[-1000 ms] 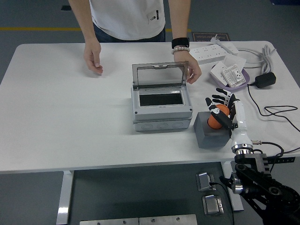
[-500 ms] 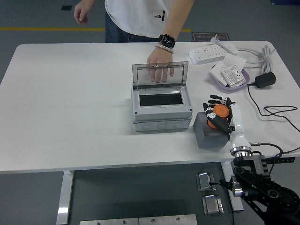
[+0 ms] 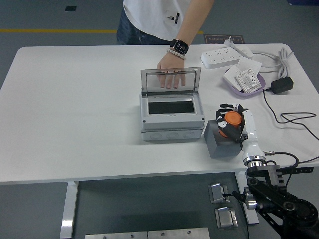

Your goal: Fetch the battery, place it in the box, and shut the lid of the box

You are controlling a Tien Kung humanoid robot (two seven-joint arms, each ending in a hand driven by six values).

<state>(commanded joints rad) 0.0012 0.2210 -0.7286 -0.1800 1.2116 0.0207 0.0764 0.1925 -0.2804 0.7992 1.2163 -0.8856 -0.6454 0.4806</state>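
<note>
**Battery gripped on its stand; person now braces the open lid**

The right hand point(image 3: 232, 123) has tightened around the orange battery point(image 3: 232, 119). A second ago its black fingers were spread above and around the battery; now they are curled onto it, with the thumb pressing from the near side. The hand has also shifted slightly left, toward the box. The battery appears to sit on top of the grey block point(image 3: 221, 141), just right of the box; whether it has lifted clear of the block is hard to tell.

The grey box point(image 3: 172, 118) stands in the middle of the table point(image 3: 70, 124) with its clear lid point(image 3: 170, 80) raised at the far side and its dark opening exposed. The person at the far edge has changed position too: the hand that rested on the table to the left is gone from the surface, and the other hand point(image 3: 171, 71), with watch and bead bracelet at the wrist, has moved from the lid's right corner to behind the lid's middle, seemingly holding it up.

I judge the fetch step nearly complete: the grasp looks made, and next comes a lift and a short carry left over the box's opening. The left arm is out of view.

At far right lie a power strip point(image 3: 227, 56), cables and a small tray point(image 3: 242, 79).
</note>
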